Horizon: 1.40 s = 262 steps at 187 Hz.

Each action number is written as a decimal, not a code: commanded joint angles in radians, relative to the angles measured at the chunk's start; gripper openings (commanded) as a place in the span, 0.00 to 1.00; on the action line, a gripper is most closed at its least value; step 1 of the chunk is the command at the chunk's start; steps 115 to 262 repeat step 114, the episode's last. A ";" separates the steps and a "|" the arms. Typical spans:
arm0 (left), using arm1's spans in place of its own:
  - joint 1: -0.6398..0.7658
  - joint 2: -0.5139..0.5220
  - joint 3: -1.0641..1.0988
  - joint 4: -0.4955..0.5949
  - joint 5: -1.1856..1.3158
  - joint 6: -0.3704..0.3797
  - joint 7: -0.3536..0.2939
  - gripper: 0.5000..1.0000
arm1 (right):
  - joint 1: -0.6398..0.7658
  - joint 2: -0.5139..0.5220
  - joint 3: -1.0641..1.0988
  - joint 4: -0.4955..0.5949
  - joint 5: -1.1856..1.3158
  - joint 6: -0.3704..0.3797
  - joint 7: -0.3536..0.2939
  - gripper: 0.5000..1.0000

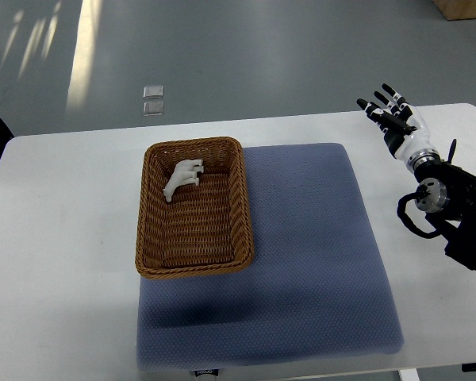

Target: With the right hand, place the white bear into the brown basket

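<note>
A small white bear lies on its side inside the brown woven basket, near its far left corner. The basket sits on the left part of a blue-grey mat. My right hand is over the table's far right, well away from the basket, with its fingers spread and holding nothing. Its arm comes in from the right edge. The left arm does not show.
The mat lies on a white table whose far edge runs along the top. The grey floor lies beyond it, with a small pale object on it.
</note>
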 commanded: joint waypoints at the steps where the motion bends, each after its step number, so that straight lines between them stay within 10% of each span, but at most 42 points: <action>1: 0.000 0.000 0.000 0.000 -0.001 0.000 0.000 1.00 | -0.003 0.000 0.000 0.001 0.001 0.003 -0.015 0.82; 262: 0.000 0.000 -0.007 0.002 -0.003 0.000 -0.001 1.00 | -0.013 0.006 0.001 -0.001 -0.002 -0.003 -0.005 0.85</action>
